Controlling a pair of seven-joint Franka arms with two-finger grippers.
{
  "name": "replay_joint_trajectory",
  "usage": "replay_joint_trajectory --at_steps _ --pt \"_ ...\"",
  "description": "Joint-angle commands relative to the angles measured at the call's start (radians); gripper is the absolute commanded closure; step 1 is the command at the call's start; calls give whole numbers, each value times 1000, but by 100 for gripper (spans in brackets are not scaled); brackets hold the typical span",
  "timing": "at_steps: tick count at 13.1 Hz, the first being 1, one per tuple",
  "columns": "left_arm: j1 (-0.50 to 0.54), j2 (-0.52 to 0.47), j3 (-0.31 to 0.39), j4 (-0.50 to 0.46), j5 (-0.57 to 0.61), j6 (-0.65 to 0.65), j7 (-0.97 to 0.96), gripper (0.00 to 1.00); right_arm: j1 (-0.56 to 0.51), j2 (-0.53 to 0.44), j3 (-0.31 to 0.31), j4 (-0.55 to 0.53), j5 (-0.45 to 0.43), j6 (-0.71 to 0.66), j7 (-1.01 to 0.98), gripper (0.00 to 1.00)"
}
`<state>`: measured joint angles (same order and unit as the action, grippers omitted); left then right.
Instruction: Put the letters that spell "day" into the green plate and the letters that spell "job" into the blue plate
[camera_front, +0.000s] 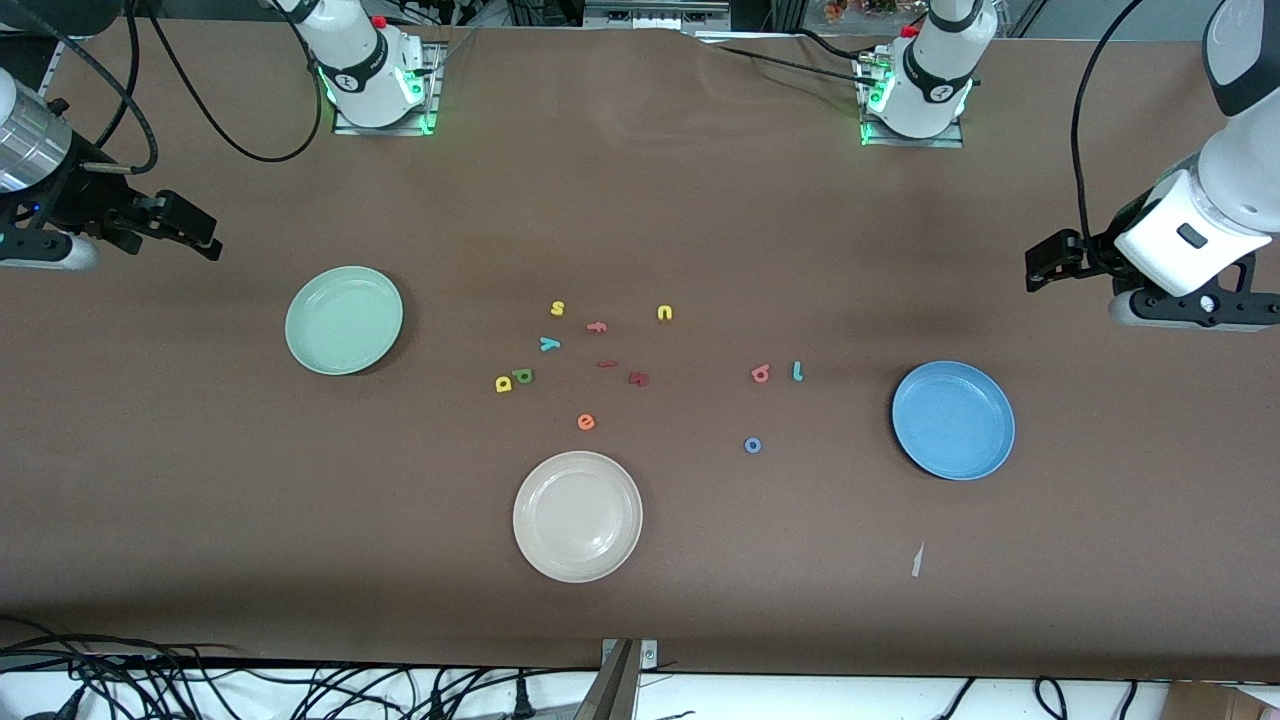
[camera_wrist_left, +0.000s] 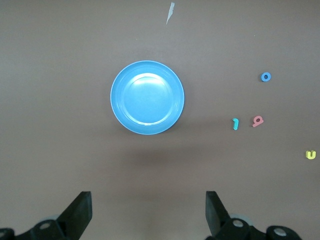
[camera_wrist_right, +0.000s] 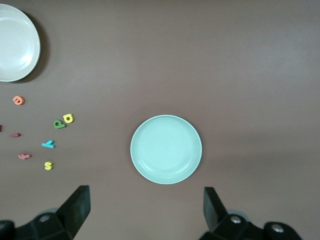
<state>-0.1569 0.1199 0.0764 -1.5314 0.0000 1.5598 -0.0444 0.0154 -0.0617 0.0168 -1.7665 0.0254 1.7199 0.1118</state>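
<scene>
Nothing is sorted yet: both the left tool (camera_wrist_left: 147, 212) and the right tool (camera_wrist_right: 145, 210) wait released, and next one must reach the dark green foam "d" (camera_front: 522, 376) beside the round pale green plate (camera_front: 344, 320).

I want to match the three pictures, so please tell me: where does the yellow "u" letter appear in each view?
Front view: the yellow "u" lies above the red letters, toward the robots' bases.
Left wrist view: the "u" sits at the picture's edge.
Right wrist view: it is not in the picture.
Shared landmark: the blue plate, in front and left wrist views.
</scene>
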Motion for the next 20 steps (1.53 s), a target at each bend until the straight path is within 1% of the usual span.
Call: replay_joint_trajectory --at_steps 1,2,3,8,12,20 --pt "11 -24 5 -14 12 -32 32 0 -6 -15 6 -4 -2 4 5 0" --pt "28 -54 3 -60 3 -23 32 0 -5 -13 6 -4 -2 4 5 0" --pt "40 -65 2 -76 -11 -23 32 0 -5 -13 6 -4 -2 3 5 0" --pt "40 -77 -3 -85 -11 -23 32 0 -5 -10 6 -2 -2 4 5 0" --pt "34 -65 -3 -69 -14 -26 31 0 -6 -12 6 -2 -1 0 5 0" --pt "23 -60 -3 -64 -14 -24 18 0 -5 -15 8 7 -1 -20 5 0"
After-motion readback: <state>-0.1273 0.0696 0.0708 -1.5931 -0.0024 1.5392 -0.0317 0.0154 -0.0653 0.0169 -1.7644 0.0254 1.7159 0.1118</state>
